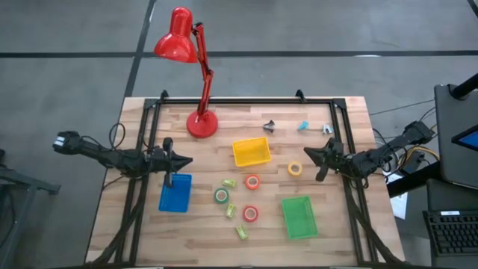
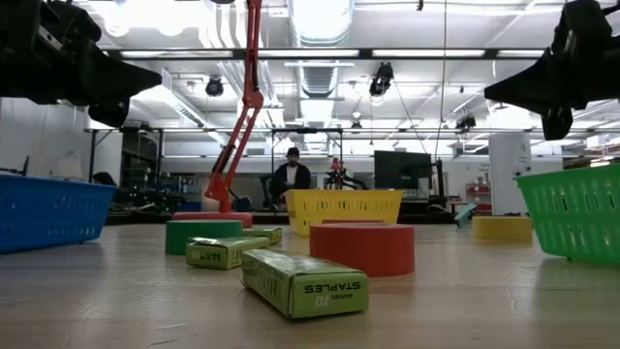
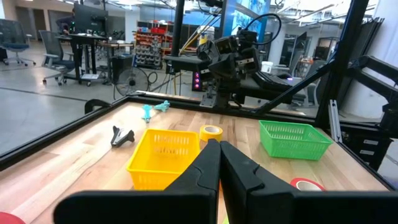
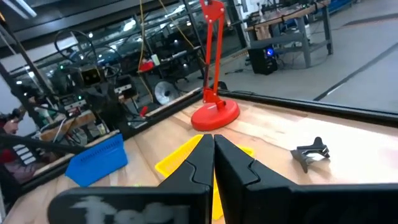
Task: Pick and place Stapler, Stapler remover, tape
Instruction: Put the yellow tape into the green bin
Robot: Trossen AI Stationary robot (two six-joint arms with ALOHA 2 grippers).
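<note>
Nothing is picked up yet. Left claw [image 1: 183,160] and right claw [image 1: 308,155] hang shut and empty. Tape rolls [image 1: 252,181] lie mid-worktop between baskets. Next, a claw must open and reach down.

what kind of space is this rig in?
Probably an open lab or workshop, not a home: exposed ceiling ducts, desks with monitors behind the wooden table, and a person seated at a workstation.

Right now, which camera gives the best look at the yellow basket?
The high view: the whole yellow basket shows from above, mid-table. The left wrist view shows it close, partly behind that arm's fingers. The low view shows it far back; the right wrist view shows only yellow slivers.
</note>
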